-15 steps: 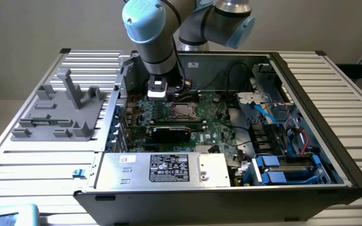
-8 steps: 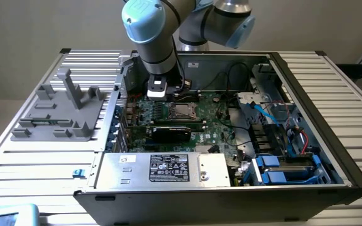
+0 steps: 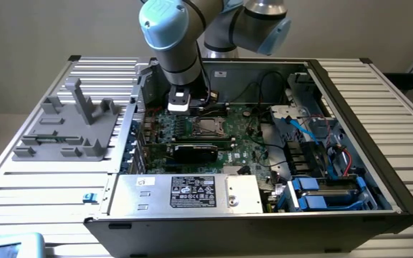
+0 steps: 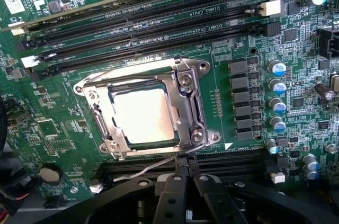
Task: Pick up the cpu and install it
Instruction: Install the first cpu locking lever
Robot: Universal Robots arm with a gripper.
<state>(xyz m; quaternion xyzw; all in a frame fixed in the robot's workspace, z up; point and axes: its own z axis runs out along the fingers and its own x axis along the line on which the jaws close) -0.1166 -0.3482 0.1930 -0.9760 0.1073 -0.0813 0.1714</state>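
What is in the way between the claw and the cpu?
Nothing that shows. The cpu lies in the socket with its top bare and the metal frame around it. The shut claw hangs over the board beside the socket, holding nothing, with open air between them.

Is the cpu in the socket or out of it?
In: the cpu lies flat inside the socket's metal frame, its pale top showing.

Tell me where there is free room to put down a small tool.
Free: the slatted table on the exterior view's right of the computer case, and in front of the grey holder. Crowded: inside the case, around the socket holding the chip, beside the memory slots.
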